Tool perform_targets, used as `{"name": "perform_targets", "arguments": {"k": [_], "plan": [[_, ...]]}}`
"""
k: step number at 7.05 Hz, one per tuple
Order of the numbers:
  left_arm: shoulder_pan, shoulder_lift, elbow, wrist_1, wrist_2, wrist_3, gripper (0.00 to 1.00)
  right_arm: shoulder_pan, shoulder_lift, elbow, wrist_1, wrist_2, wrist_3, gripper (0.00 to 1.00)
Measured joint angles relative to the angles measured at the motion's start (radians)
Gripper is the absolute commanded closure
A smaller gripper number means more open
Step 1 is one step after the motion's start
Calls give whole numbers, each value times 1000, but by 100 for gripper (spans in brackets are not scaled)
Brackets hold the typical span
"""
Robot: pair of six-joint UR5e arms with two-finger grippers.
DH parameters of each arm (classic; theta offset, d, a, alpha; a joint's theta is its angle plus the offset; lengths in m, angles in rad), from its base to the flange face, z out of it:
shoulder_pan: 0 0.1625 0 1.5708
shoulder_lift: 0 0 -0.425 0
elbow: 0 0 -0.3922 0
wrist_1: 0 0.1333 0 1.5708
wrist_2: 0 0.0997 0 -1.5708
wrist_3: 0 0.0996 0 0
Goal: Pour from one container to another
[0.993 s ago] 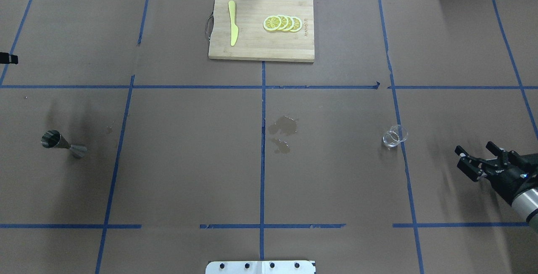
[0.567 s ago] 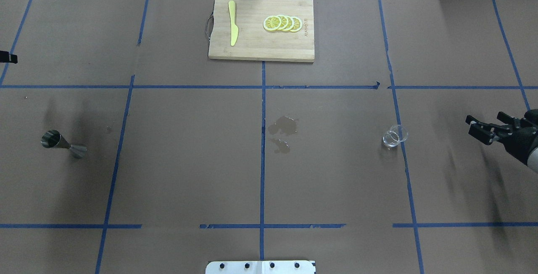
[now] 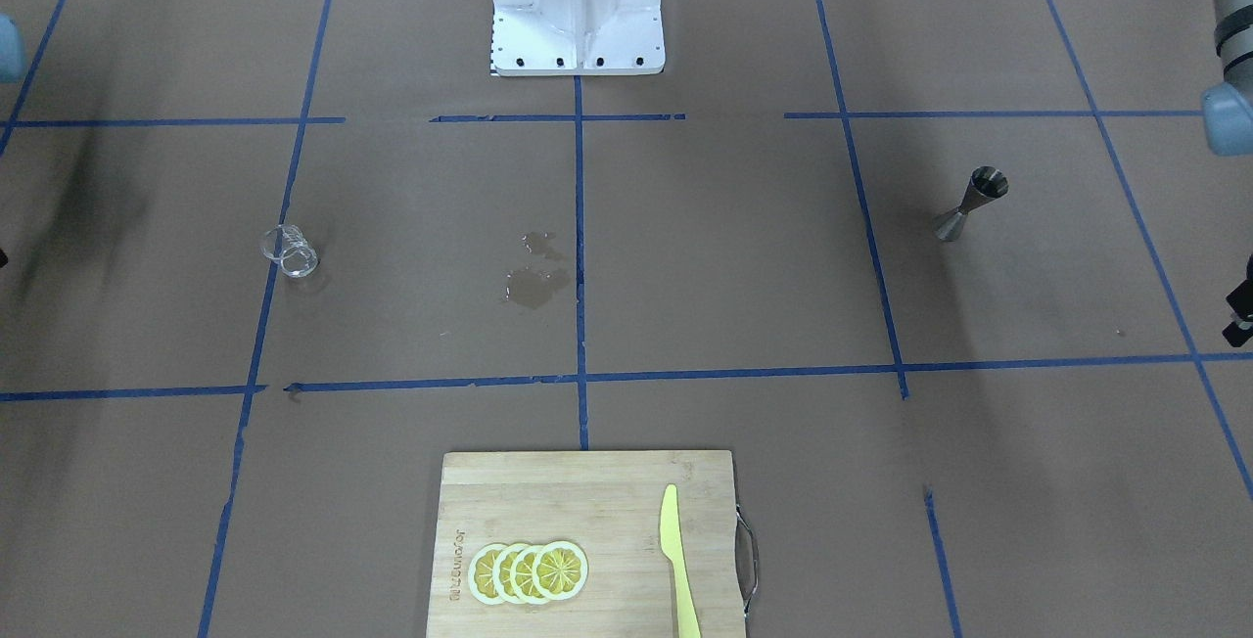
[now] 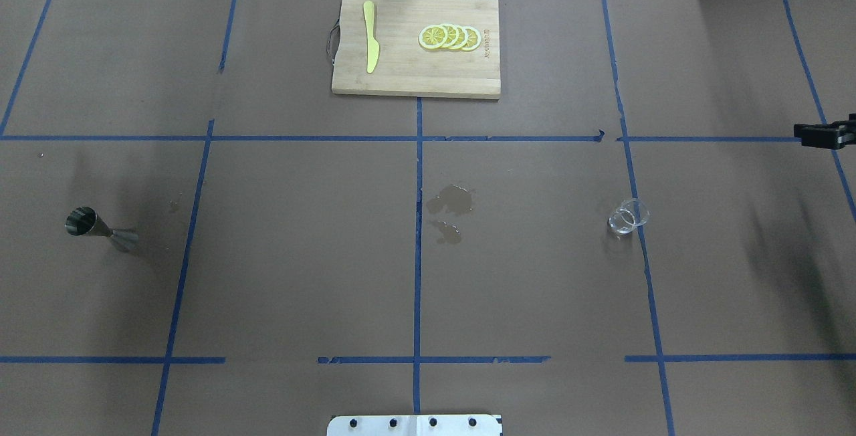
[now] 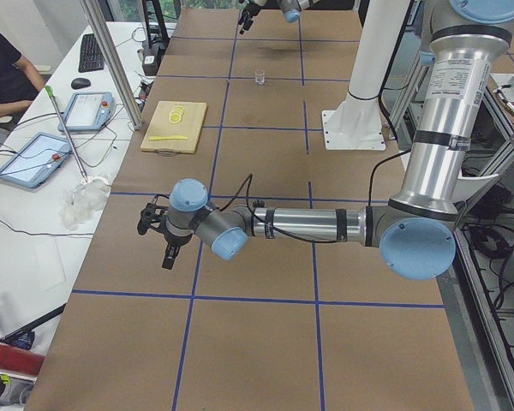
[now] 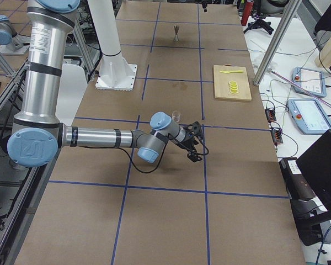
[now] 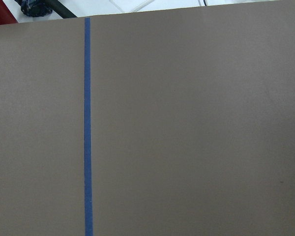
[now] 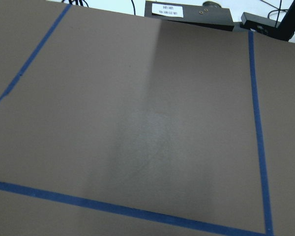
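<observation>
A small clear glass cup with a thick base stands upright on the robot's right side of the brown paper-covered worktop, against a blue tape line. Well apart from it, far over on the robot's left, a small silvery steel hourglass-shaped jigger stands upright, open mouth up.

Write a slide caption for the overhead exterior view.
Steel jigger and clear glass cup stand far apart, a wet stain between them; nothing grips either.
</observation>
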Motion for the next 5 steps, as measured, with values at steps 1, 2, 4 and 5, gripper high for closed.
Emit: {"name": "perform_targets", "arguments": {"k": [1, 2, 4, 5], "plan": [[-24, -12, -21, 136, -18, 134, 0, 74, 11, -3, -125, 103, -117, 0], [-39, -19, -59, 274, -23, 249, 0, 138, 15, -9, -250, 209, -234, 0], [-61, 15, -130, 417, -41, 364, 0, 257, 19, -5, -503, 417, -505, 0], [-65, 69, -153, 434, -53, 433, 0, 307, 26, 4, -620, 490, -612, 0]]}}
